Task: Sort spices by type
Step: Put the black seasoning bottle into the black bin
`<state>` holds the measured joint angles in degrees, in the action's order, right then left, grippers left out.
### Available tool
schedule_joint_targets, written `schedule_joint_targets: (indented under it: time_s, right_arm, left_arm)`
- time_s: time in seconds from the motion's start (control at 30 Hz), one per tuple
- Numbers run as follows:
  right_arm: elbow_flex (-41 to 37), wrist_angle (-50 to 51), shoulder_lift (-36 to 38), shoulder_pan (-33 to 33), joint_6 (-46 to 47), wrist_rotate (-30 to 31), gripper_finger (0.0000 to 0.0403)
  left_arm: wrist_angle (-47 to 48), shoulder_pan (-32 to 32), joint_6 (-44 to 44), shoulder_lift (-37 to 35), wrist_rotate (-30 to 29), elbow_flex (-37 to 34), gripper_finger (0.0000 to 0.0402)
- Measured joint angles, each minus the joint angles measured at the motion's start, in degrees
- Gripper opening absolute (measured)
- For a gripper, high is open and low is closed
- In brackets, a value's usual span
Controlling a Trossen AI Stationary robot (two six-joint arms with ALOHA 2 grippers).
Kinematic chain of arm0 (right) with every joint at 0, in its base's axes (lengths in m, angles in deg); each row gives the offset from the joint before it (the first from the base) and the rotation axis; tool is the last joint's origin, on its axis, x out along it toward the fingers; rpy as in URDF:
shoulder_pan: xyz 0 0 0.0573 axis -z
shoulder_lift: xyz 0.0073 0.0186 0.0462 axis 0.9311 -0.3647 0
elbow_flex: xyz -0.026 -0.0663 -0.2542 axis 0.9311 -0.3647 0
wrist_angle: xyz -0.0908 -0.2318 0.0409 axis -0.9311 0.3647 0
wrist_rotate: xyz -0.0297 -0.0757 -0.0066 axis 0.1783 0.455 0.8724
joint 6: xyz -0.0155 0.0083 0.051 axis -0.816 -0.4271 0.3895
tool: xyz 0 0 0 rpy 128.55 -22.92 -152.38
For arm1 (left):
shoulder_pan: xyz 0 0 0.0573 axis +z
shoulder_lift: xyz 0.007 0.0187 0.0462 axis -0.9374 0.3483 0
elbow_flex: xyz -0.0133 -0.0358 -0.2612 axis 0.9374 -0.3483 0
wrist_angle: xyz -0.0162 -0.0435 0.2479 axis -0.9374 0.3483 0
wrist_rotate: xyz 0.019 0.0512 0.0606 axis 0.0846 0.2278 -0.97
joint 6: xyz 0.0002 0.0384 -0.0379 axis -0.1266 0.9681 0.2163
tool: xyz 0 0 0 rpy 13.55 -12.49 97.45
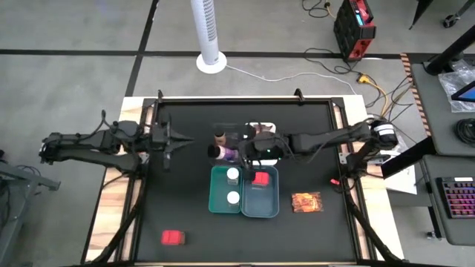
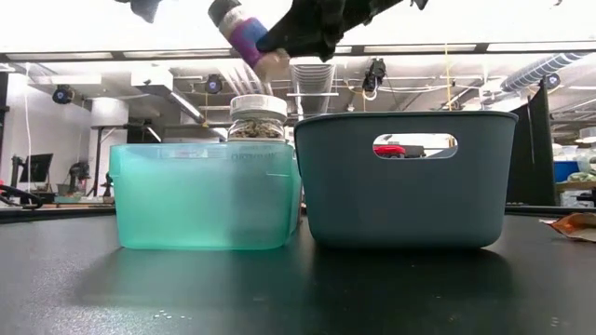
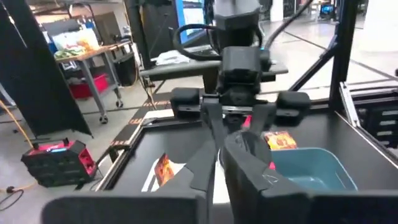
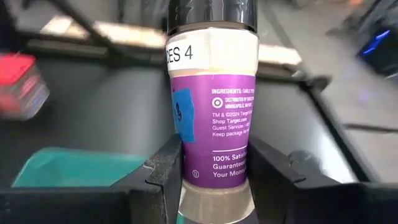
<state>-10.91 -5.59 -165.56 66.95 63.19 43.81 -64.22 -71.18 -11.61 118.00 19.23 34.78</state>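
My right gripper (image 1: 237, 153) reaches in from the table's right and is shut on the purple bottle (image 1: 223, 153), held in the air just beyond the teal tray's far end. The brown-capped bottle (image 1: 220, 136) stands on the table beside it. Two white-capped jars (image 1: 233, 176) stand in the teal tray (image 1: 215, 200). One red box (image 1: 260, 178) lies in the grey-blue tray (image 1: 271, 208). Another red box (image 1: 172, 237) lies on the table at near left. An orange packet (image 1: 306, 202) lies right of the trays. My left gripper (image 1: 165, 142) waits at the left. My right gripper pinches the purple bottle between its two fingers (image 4: 163, 177), one on each side of the body near the base end (image 4: 214, 186). The bottle runs on along the fingers, with its dark cap (image 4: 211, 12) farthest from the wrist. In the low view it (image 2: 246, 41) is lifted clear and tilted, cap end up.
A white tray (image 1: 261, 127) lies partly under the right arm near the far edge, and a second orange packet (image 3: 163, 168) lies in it. The two deep trays (image 2: 410, 177) stand side by side at mid-table. Bare tabletop shows at near left and near right.
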Motion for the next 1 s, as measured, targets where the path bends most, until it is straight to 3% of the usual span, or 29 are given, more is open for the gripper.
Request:
schedule_joint_targets:
  time_s: [0.13, 0.3, 0.47, 0.6, 0.77, 1.0]
  right_arm:
    - [-2.8, -6.3, 0.1, -1.0, -1.7, 5.5, 0.0136]
    - [-5.9, -14.9, 0.1, -2.0, -3.2, 8.5, 0.0136]
    - [-9.2, -22.4, 0.1, -1.8, -3.6, 9.1, 0.0136]
    - [-10.7, -24.4, 0.1, -1.9, -3.6, 9.8, 0.0136]
    - [-10.7, -25.0, 0.1, -1.9, -3.6, 9.9, 0.0136]
    - [-10.7, -24.9, 0.1, -1.9, -3.2, 9.9, 0.0136]
  left_arm:
    - [-3.2, 0.1, 1.1, 3.3, 1.3, 0.0, 0.0065]
    - [-4.4, 0.0, 2.1, 6.8, 7.4, 0.0, 0.0159]
    - [-7.2, 0.0, 4.8, 9.0, -0.5, 0.0, 0.0265]
    - [-7.6, 0.1, 6.3, 10.4, -0.2, 0.0, 0.0327]
    - [-10.2, 0.1, 6.3, 13.4, -0.2, 0.0, 0.0354]
    - [-16.6, 0.6, 6.3, 17.9, -0.6, 0.0, 0.0342]
